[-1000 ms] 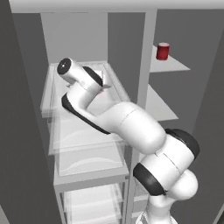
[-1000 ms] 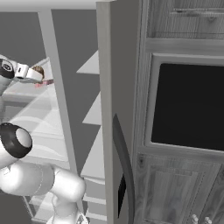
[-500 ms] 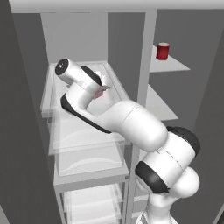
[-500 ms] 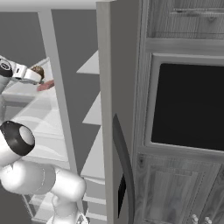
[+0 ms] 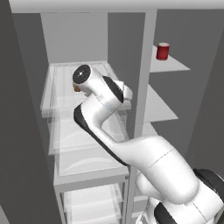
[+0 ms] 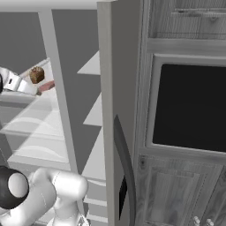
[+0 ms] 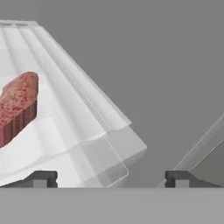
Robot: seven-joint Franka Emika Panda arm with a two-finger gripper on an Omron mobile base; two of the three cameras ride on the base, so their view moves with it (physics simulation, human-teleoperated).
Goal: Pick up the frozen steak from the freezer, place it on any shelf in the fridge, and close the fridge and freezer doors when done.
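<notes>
Here the gripper (image 7: 111, 178) was seen spread wide, with nothing between its jaws. The frozen steak (image 7: 16, 107) lay flat on the clear ribbed shelf (image 7: 83, 131) of the fridge (image 5: 74, 39), apart from the gripper. A brown lump (image 6: 37, 74) stood just beside it, and a red can (image 5: 162, 51) stood on a freezer (image 5: 175, 65) shelf at the right.
</notes>
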